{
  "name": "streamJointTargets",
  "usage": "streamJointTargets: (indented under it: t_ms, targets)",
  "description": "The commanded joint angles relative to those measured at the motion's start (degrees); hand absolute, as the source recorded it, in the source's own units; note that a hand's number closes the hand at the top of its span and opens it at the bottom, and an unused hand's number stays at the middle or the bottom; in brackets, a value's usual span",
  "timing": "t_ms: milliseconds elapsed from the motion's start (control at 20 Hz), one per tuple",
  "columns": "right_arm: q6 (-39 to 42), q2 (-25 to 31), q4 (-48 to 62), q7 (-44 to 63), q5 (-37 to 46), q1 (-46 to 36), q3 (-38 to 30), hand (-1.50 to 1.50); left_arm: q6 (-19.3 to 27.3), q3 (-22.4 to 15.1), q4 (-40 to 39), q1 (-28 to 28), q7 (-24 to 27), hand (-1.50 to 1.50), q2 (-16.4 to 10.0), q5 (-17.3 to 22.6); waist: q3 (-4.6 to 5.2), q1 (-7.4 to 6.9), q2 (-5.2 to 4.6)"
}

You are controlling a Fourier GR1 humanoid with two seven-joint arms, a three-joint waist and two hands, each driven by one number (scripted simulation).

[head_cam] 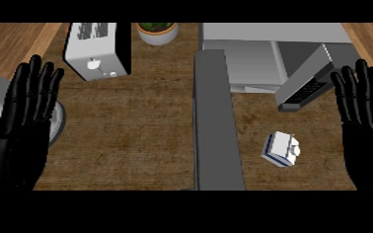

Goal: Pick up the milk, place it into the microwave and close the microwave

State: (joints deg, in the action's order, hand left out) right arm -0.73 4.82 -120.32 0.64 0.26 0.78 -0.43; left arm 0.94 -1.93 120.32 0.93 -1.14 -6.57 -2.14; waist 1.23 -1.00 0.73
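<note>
Both hands released, milk not yet picked up.
The right hand and left hand rest straight-fingered, at the sides of the view; the milk lies on the worktop before the microwave, likely open to receive it.

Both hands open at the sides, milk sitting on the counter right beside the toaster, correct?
Not quite. The head view shows the milk on the right part of the counter, in front of the microwave, far from the toaster. The left hand and right hand are indeed open at the sides.
</note>
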Motion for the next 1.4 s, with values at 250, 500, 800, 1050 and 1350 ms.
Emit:
streamJointTargets:
  t_ms: [250,500,800,1050,1350]
  targets:
    - [0.81,0.13,4.42,-1.59,2.98,-4.83,1.28,-1.50,-6.40,5.59,-5.86,5.66,0.01,-1.50,-3.44,7.54,-1.23,0.98,-0.76]
    - [1.54,-2.70,2.06,2.17,-5.53,1.03,-0.10,-1.50,-2.29,3.42,-7.62,-0.63,0.18,-1.50,2.05,6.39,-1.23,1.09,-0.71]
    - [2.46,-1.54,5.56,0.33,-6.01,1.13,-3.04,-1.50,-4.93,2.01,1.29,-9.90,-0.92,-1.50,2.26,8.37,-1.23,0.83,-0.67]
    - [4.87,-2.04,11.92,-7.49,-4.26,5.50,-3.13,-1.50,-4.59,2.11,-2.19,-9.41,4.12,-1.50,3.74,6.73,-1.23,0.94,-0.72]
    - [6.54,-1.02,15.69,-10.21,-5.38,7.42,-5.48,-1.50,-6.93,1.70,5.28,-17.18,3.49,-1.50,3.33,8.32,-1.23,0.82,-0.66]
